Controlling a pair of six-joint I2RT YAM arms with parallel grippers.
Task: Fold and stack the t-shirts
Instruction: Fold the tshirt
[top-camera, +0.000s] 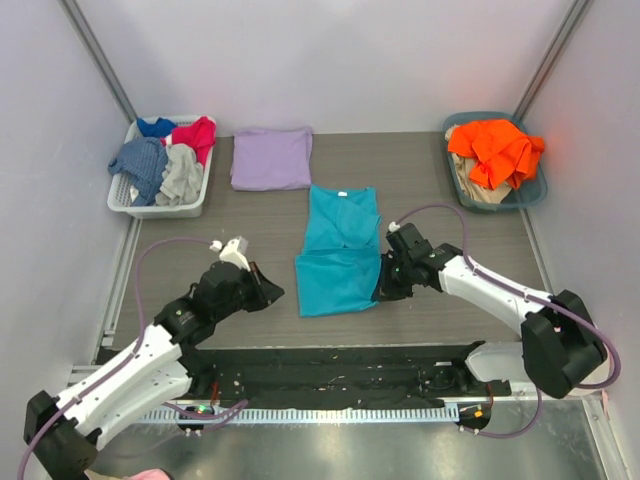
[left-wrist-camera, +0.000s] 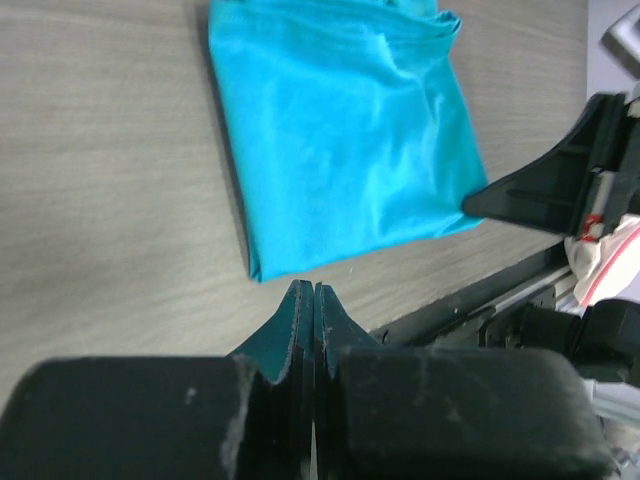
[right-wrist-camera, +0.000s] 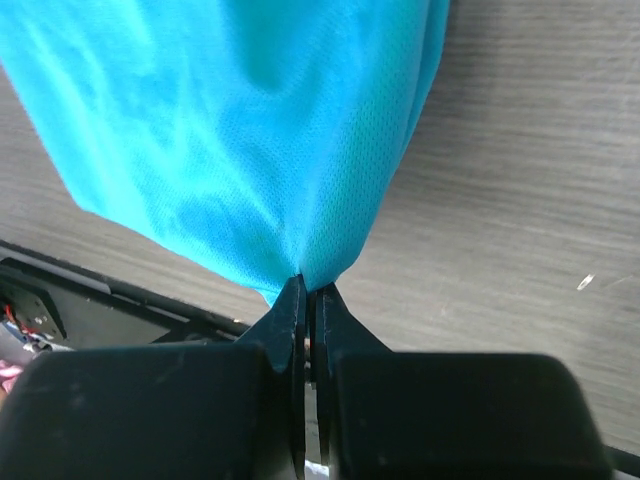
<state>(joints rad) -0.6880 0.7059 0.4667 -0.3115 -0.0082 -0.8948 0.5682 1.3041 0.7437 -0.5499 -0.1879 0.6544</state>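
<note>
Right gripper (right-wrist-camera: 308, 288) clamped on teal t-shirt (top-camera: 338, 252) edge; left gripper (left-wrist-camera: 313, 292) pressed together, empty — one-sided pull risks skewing the fold.

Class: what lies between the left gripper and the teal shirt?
Only a strip of bare table, seen in the left wrist view: the left gripper sits just short of the teal shirt.

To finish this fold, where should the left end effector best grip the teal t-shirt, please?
Probably the near-left corner of the teal t-shirt, from the left: it lies free ahead of the left end effector; the right end effector pinches the near-right corner.
</note>
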